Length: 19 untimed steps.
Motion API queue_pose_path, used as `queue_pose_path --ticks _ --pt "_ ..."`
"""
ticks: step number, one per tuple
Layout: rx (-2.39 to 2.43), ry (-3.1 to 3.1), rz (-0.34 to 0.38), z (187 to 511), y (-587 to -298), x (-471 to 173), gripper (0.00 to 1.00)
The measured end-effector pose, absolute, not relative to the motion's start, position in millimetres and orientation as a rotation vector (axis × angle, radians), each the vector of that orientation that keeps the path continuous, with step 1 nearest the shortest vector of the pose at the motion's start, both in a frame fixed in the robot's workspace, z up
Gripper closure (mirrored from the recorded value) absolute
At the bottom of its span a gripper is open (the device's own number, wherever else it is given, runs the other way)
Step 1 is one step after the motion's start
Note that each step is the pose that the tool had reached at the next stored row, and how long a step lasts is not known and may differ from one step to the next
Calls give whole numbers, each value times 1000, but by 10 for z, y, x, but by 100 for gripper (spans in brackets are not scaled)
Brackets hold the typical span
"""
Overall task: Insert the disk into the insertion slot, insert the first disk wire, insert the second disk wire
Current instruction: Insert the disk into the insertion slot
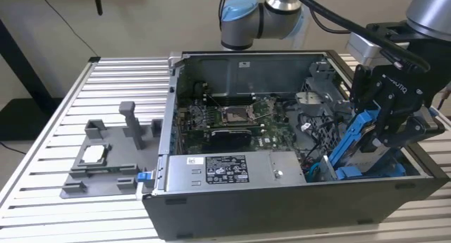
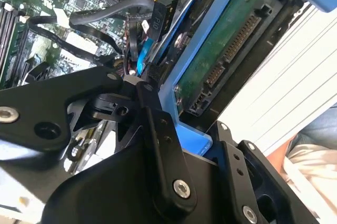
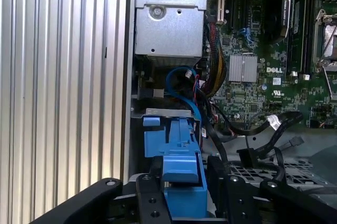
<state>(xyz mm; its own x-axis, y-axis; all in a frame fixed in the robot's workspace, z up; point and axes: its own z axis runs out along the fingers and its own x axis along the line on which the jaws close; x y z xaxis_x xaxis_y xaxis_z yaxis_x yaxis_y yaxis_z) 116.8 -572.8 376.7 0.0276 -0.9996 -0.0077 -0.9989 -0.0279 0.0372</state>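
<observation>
We judge the first step in hand: the claw (image 1: 386,141) grips the disk (image 1: 358,140), tilted, its lower end at the insertion slot (image 1: 347,173) just below the claw, so seating calls for squaring the carrier.

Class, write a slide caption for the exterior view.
The claw grips the tilted disk, lower end inside the open computer case.

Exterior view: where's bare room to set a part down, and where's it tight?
Free: the ribbed table between the grey fixture and its far edge, on the exterior view's left. Crowded: inside the case, cables beside the disk the gripper holds.
</observation>
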Motion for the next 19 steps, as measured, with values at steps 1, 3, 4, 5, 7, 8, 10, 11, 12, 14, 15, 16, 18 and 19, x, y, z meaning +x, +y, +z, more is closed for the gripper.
queue_pose_path --ticks 1,3,4,5,7,8,10,11,12,14,15,16,18,19 --pt "2237 -2175 -49 3767 -5728 1168 53" --pt "2237 -2175 -49 3767 -5728 1168 53" --pt "2236 -2175 -49 3767 -5728 1168 55" --pt "2237 -2175 -49 3767 -5728 1168 62" --pt "2236 -2175 -49 3766 -5728 1167 68" --pt "2236 -2175 -49 3766 -5728 1167 68" --pt "2237 -2175 -49 3766 -5728 1168 68" --pt "2237 -2176 -49 3765 -5725 1168 68" --pt "2237 -2176 -48 3763 -5721 1167 68" --pt "2238 -2178 -49 3764 -5721 1166 68" --pt "2239 -2179 -50 3765 -5720 1164 68" --pt "2241 -2181 -50 3765 -5720 1160 68" --pt "2242 -2183 -52 3765 -5719 1159 68" --pt "2243 -2183 -53 3765 -5719 1159 68"
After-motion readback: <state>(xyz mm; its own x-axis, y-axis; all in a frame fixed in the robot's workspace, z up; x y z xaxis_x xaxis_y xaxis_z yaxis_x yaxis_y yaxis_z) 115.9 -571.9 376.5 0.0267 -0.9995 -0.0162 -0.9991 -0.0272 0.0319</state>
